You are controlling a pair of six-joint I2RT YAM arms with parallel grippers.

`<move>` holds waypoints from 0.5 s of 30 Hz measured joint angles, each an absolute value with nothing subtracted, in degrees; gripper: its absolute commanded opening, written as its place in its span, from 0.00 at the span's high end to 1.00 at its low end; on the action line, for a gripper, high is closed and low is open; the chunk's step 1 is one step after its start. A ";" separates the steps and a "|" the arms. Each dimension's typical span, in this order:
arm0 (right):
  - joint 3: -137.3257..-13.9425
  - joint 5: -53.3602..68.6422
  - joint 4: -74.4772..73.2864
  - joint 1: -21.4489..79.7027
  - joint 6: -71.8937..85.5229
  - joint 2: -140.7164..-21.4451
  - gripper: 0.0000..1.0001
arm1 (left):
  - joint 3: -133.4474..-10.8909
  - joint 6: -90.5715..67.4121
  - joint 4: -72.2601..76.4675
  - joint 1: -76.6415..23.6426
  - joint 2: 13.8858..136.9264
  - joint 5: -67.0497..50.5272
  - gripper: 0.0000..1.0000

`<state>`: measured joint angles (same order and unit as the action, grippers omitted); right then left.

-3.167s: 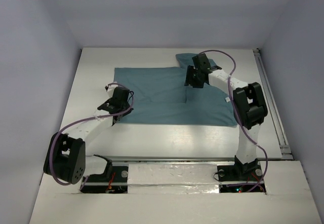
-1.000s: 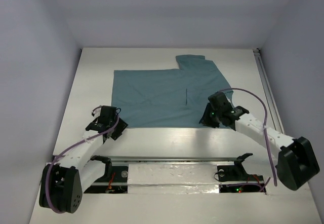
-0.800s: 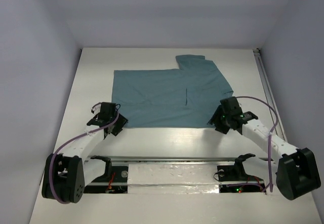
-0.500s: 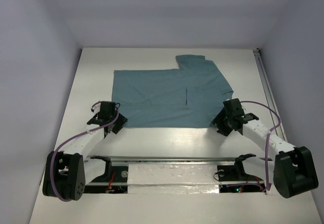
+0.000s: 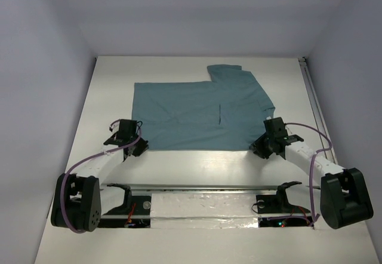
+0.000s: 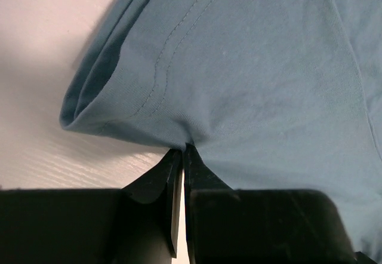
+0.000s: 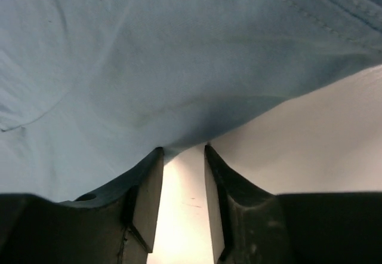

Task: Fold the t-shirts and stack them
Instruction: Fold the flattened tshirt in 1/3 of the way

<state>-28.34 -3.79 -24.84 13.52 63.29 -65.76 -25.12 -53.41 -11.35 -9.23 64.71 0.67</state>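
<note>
The teal-blue t-shirt (image 5: 197, 111) lies flat on the white table (image 5: 197, 163), with one sleeve sticking out at the far right. My left gripper (image 5: 138, 145) is at the shirt's near-left corner. In the left wrist view the gripper (image 6: 182, 149) is shut on the hem of the shirt (image 6: 256, 79), which puckers at the fingertips. My right gripper (image 5: 258, 149) is at the near-right corner. In the right wrist view it (image 7: 182, 150) is open, with its fingertips at the edge of the cloth (image 7: 149, 55) and bare table between them.
A metal rail (image 5: 317, 117) runs along the table's right edge. Grey walls close in the left, far and right sides. The arms' bases and a metal strip (image 5: 203, 204) lie along the near edge.
My right arm has come from the far middle of the shirt to its near-right corner. My left gripper has drawn back slightly to the near-left corner. The shirt's near-right part now lies flatter.
</note>
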 measured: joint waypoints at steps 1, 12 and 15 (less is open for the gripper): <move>-28.34 -3.92 -24.45 13.50 63.35 -65.91 0.59 | -25.45 -53.15 -11.35 -9.23 65.32 0.62 1.00; -28.10 -3.84 -20.67 13.45 63.59 -67.64 1.00 | -26.11 -51.18 -12.12 -9.26 65.60 0.80 1.00; -27.83 -2.70 -24.01 13.45 62.04 -62.67 1.00 | -26.11 -50.68 -14.66 -9.26 63.40 1.10 1.00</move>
<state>-27.83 -2.70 -24.01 13.45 62.04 -62.67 -26.11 -50.68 -14.66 -9.26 63.40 1.10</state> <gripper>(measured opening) 0.013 0.006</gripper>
